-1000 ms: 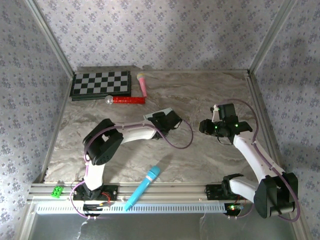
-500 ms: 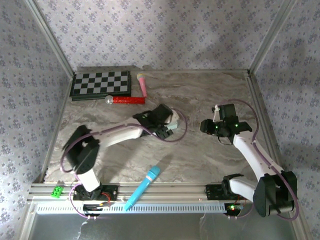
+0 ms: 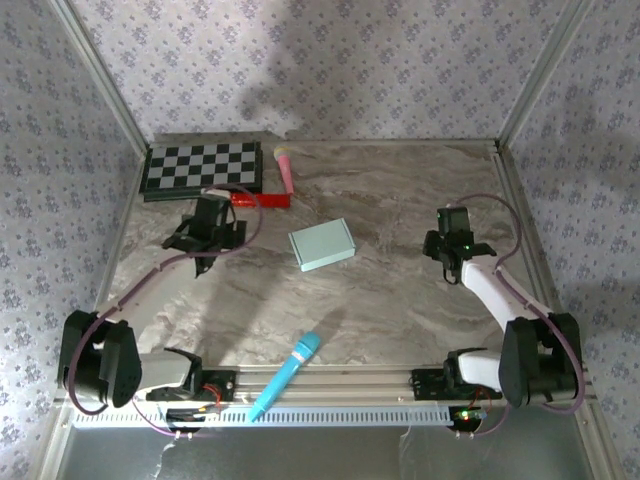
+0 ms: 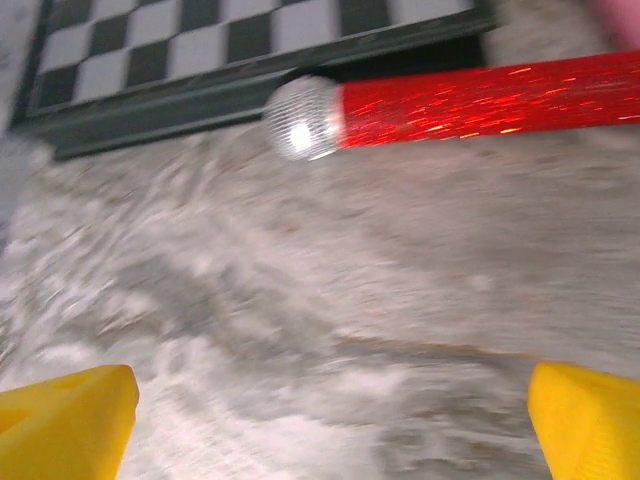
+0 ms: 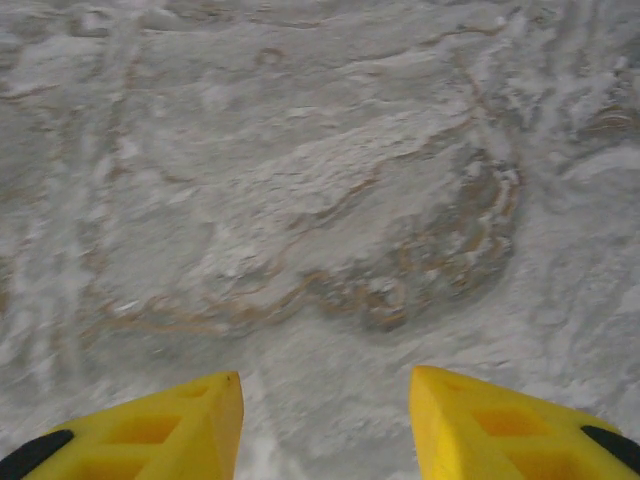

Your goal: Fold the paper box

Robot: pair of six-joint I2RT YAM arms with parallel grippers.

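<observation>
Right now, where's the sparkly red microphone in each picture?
Top external: the red microphone, far left, just before the checkerboard.
Left wrist: the red microphone runs across the top, silver head left.
Right wrist: marble tabletop.
Shared landmark: the checkerboard's dark edge behind it.

No legible txt, labels, brands or nos. anywhere, incl. on the paper box [image 3: 322,244].

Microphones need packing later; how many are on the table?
3: red microphone beside the chessboard, pink microphone behind the red, blue microphone at the near edge.
</observation>
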